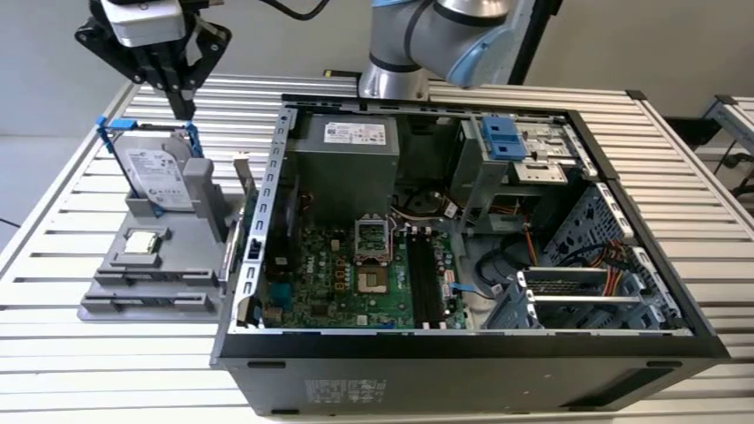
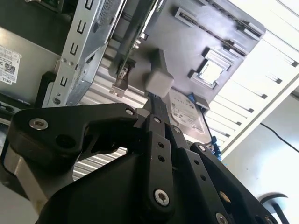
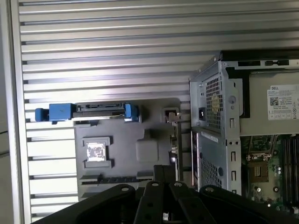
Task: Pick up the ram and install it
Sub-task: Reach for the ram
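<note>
My gripper [image 1: 183, 108] hangs above the table at the exterior view's left, over the far end of the grey holder [image 1: 118, 291]. Its black fingers [image 2: 158, 100] point down, pressed together with nothing between them. The ram [image 1: 250, 212] looks like the thin dark sticks in the two long slotted stands at the holder's near end. It lies apart from the gripper. In both wrist views an expansion card [image 3: 176, 140] [image 2: 133, 39] runs between the holder and the case wall. The motherboard's long black slots [image 1: 425, 274] lie inside the case.
A silver-topped hard drive in a blue frame [image 1: 159, 172] stands upright in the holder, just below the gripper. A small square chip [image 1: 141, 240] rests on the holder. The arm's base [image 1: 395, 79] stands behind the case. The table is ribbed metal [image 1: 71, 371].
</note>
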Tool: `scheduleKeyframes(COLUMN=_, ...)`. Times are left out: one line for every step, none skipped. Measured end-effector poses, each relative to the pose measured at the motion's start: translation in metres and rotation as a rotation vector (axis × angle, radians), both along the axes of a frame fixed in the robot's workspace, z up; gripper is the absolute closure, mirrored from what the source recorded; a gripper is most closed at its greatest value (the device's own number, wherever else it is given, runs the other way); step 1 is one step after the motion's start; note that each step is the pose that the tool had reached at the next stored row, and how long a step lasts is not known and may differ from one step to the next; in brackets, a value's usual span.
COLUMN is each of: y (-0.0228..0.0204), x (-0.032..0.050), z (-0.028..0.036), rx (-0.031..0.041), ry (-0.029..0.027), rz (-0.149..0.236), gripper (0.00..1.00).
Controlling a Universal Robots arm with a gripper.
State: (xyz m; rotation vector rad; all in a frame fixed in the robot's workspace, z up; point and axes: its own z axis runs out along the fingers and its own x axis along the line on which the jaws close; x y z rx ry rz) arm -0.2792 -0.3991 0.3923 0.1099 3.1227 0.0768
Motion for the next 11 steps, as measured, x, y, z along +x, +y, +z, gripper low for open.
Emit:
scheduleKeyframes(y=0.0, x=-0.0021, z=0.0, rx=0.0, ry=0.001, rz=0.0, gripper=1.0)
scheduleKeyframes(y=0.0, x=-0.004, z=-0.0001, rx=0.0, ry=0.0021, rz=0.0, gripper=1.0)
scheduleKeyframes(y=0.0, x=-0.0062, z=-0.0002, rx=0.0, ry=0.0032, rz=0.0, gripper=1.0)
scheduleKeyframes(y=0.0, x=-0.0081, z=-0.0002, rx=0.0, ry=0.0041, rz=0.0, gripper=1.0)
scheduleKeyframes(y=0.0, x=-0.0103, z=-0.0002, rx=-0.0001, ry=0.0052, rz=0.0, gripper=1.0)
scheduleKeyframes(y=0.0, x=-0.0125, z=-0.0003, rx=0.0, ry=0.0061, rz=0.0, gripper=1.0)
scheduleKeyframes(y=0.0, x=-0.0146, z=-0.0004, rx=0.0, ry=0.007, rz=0.0, gripper=1.0)
scheduleKeyframes(y=0.0, x=-0.0167, z=-0.0004, rx=0.0, ry=0.008, rz=0.0, gripper=1.0)
scheduleKeyframes(y=0.0, x=-0.0187, z=-0.0005, rx=0.0, ry=0.0093, rz=0.0, gripper=1.0)
scheduleKeyframes(y=0.0, x=-0.0205, z=-0.0005, rx=0.0, ry=0.0106, rz=0.0, gripper=1.0)
scheduleKeyframes(y=0.0, x=-0.022, z=-0.0006, rx=0.0001, ry=0.0119, rz=0.0, gripper=1.0)
